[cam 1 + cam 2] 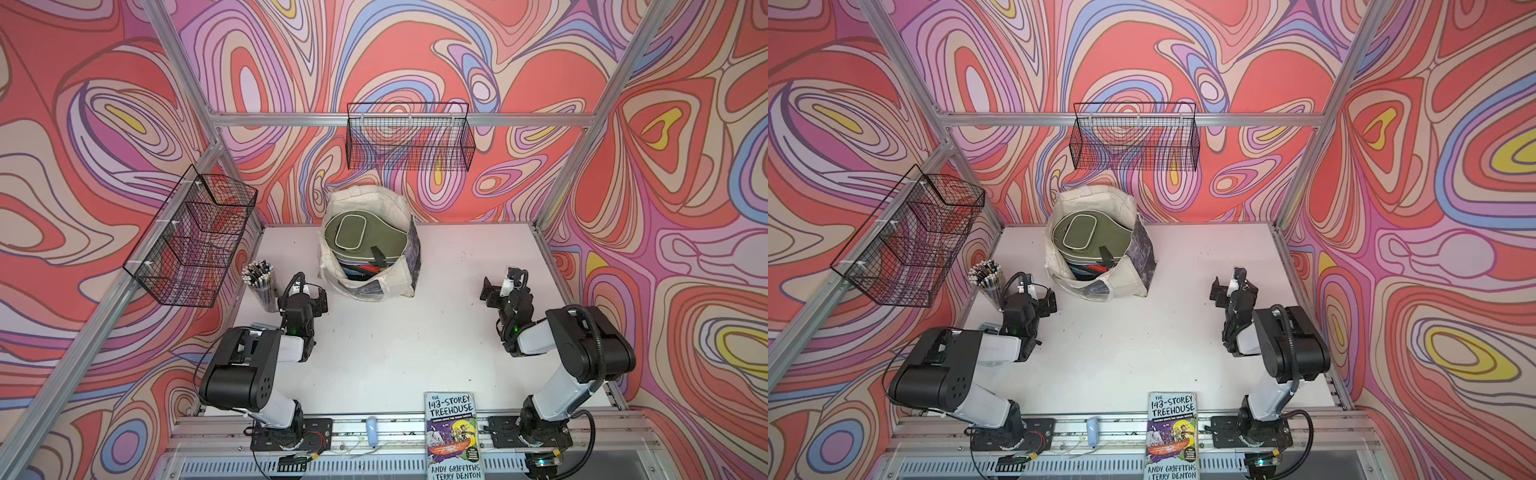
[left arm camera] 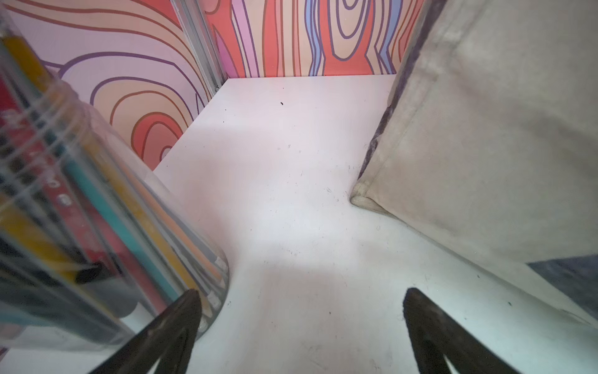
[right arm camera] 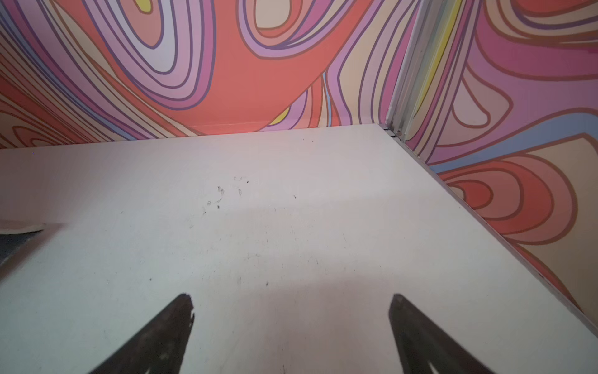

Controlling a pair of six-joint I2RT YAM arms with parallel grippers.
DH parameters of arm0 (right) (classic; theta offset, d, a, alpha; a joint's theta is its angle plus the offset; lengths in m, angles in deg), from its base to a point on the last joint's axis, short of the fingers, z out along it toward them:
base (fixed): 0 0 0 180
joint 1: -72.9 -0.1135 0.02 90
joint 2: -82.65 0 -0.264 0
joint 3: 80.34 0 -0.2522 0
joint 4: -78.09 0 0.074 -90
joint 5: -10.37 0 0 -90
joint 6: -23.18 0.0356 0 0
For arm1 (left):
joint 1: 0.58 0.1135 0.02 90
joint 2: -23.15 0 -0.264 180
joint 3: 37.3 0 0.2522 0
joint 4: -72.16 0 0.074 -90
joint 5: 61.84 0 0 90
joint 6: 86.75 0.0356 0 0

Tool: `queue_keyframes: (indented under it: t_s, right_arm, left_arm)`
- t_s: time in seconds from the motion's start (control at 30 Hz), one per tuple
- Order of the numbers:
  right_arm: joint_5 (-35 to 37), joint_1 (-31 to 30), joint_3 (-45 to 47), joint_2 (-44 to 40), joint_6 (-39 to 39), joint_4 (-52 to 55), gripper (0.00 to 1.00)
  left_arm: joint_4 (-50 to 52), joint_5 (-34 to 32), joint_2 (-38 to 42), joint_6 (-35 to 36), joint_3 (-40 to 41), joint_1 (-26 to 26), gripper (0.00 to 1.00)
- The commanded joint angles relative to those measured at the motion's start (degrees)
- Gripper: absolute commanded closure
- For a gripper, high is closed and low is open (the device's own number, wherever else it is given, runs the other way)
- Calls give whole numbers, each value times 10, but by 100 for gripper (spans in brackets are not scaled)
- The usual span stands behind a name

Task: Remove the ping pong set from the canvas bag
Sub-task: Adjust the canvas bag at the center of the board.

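The canvas bag [image 1: 395, 279] [image 1: 1126, 279] stands open at the back middle of the white table, cream with a grey-purple printed side panel. Inside it the ping pong set shows as an olive green paddle-shaped case [image 1: 356, 239] [image 1: 1084, 236] lying on top; dark and coloured edges of other pieces [image 1: 358, 270] peek out beneath it. My left gripper [image 1: 309, 293] [image 1: 1038, 293] [image 2: 301, 291] is open and empty, just left of the bag's cream wall [image 2: 485, 145]. Well to the right of the bag, my right gripper [image 1: 500, 284] [image 1: 1229, 286] [image 3: 290, 296] is open over bare table.
A clear jar of pencils [image 1: 262, 286] [image 1: 988, 282] [image 2: 81, 210] stands close beside my left gripper. A paperback book [image 1: 453, 436] [image 1: 1173, 436] lies at the front edge. Black wire baskets hang on the back wall [image 1: 409, 137] and left wall [image 1: 195, 237].
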Motion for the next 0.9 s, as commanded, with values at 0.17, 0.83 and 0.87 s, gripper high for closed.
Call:
queue_keyframes:
  t_s: [0.17, 0.83, 0.87]
  right_arm:
    - [1, -2, -4, -2, 2, -12, 2]
    - [1, -2, -8, 1, 3, -5, 2]
    - [1, -2, -8, 1, 3, -5, 2]
  left_arm:
    - [-16, 3, -2, 6, -6, -1, 0]
    - [3, 37, 0, -7, -13, 20, 0]
    - [3, 37, 0, -7, -12, 20, 0]
